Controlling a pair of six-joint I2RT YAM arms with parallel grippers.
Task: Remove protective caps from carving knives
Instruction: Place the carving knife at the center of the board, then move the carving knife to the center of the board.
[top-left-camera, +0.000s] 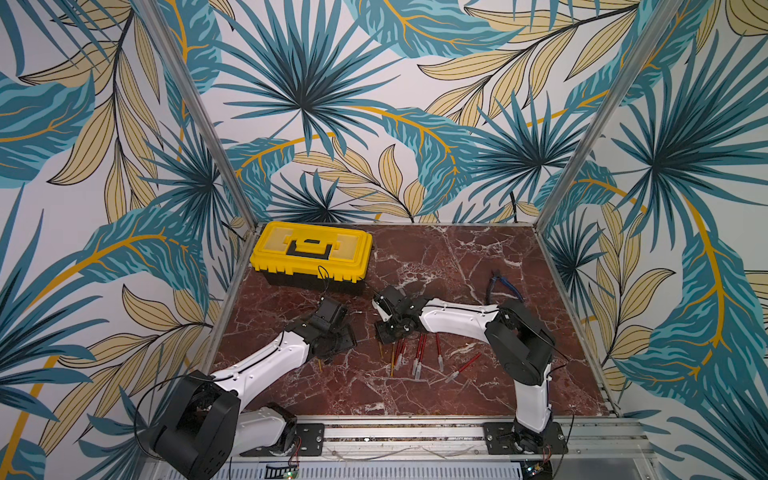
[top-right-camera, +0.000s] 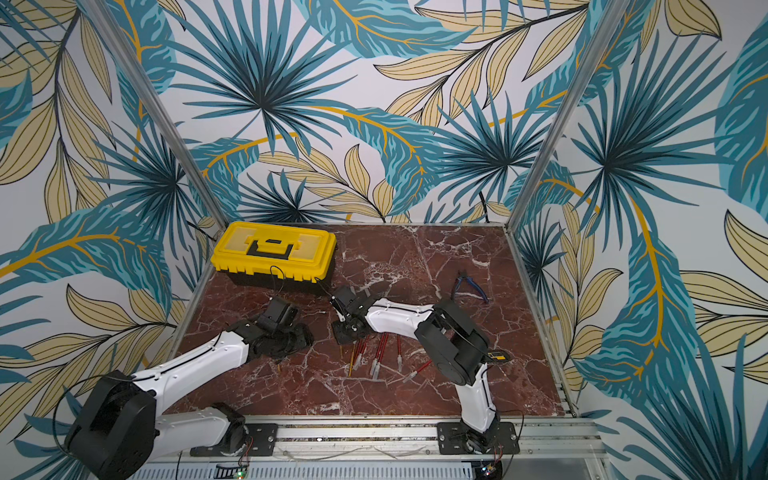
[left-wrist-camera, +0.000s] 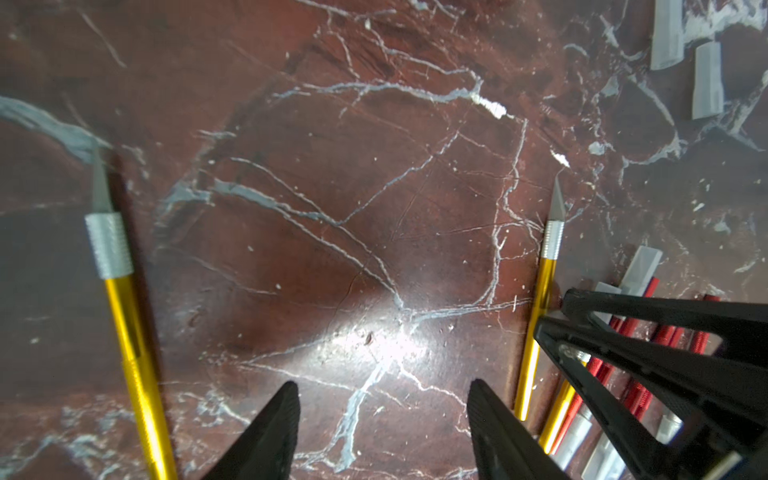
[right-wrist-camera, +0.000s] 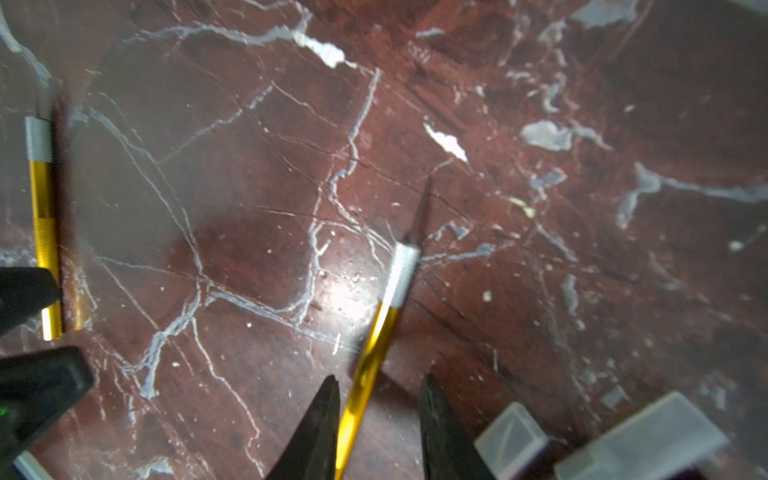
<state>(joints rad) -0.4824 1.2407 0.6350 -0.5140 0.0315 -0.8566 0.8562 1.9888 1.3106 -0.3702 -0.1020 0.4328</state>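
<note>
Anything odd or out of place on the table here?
One uncapped yellow carving knife lies alone, apart from the other knives; two loose caps lie on the table. No damage visible.

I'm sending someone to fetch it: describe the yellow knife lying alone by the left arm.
Find the yellow toolbox at the table's back corner, then follow the left arm reaching toward it. By that arm's tip lies one yellow knife, blade bare and alone, unlike the bunched red knives, which are capped.

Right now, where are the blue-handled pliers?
In both top views the blue-handled pliers lie on the table toward its far right, just beyond the right arm, well right of the yellow toolbox.
</note>
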